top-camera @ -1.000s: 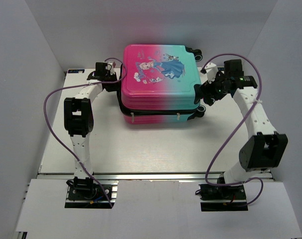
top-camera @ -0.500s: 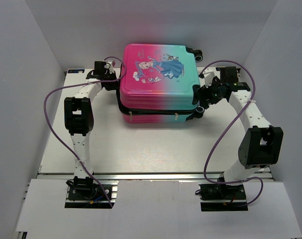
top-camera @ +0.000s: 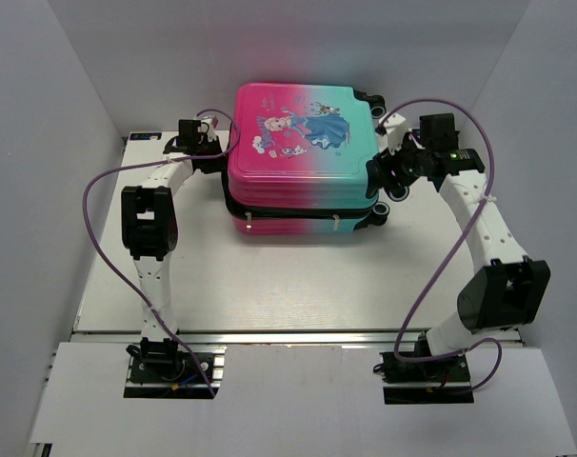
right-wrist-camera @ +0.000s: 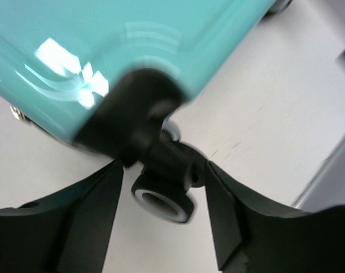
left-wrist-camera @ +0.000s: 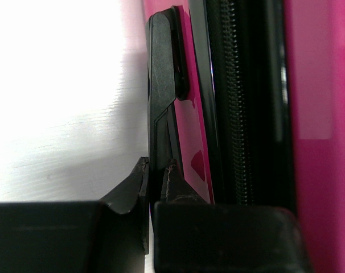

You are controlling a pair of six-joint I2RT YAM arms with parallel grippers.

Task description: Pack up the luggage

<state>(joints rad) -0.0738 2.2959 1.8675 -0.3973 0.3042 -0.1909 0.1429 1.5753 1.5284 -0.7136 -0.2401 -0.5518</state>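
**Overhead view.** The luggage [top-camera: 303, 143] is lying flat on the far middle of the table [top-camera: 298, 276], with the printed pink-to-teal shell facing up. A dark seam is running between its two halves. Whether the zip is drawn shut cannot be told from here.

**Left side.** The left hand [top-camera: 212, 157] is pressing against the pink side of the case, and its fingertips are being hidden from above by the wrist housing. In the left wrist view the two fingertips [left-wrist-camera: 141, 177] are sitting almost together, pinching the lower end of a black fitting [left-wrist-camera: 161, 74] fixed to the pink shell beside the zipper [left-wrist-camera: 236, 114]. The upper end of the fitting is showing clearly, but its kind is hard to make out.

**Right side.** The right hand [right-wrist-camera: 164, 168] is reaching in at the teal corner. Its fingers are standing apart on either side of a caster wheel [right-wrist-camera: 161, 206] and are not clamping it. The right finger is lying just beside the wheel's fork, and contact there cannot be judged. The teal shell is being cut off by the frame edge.
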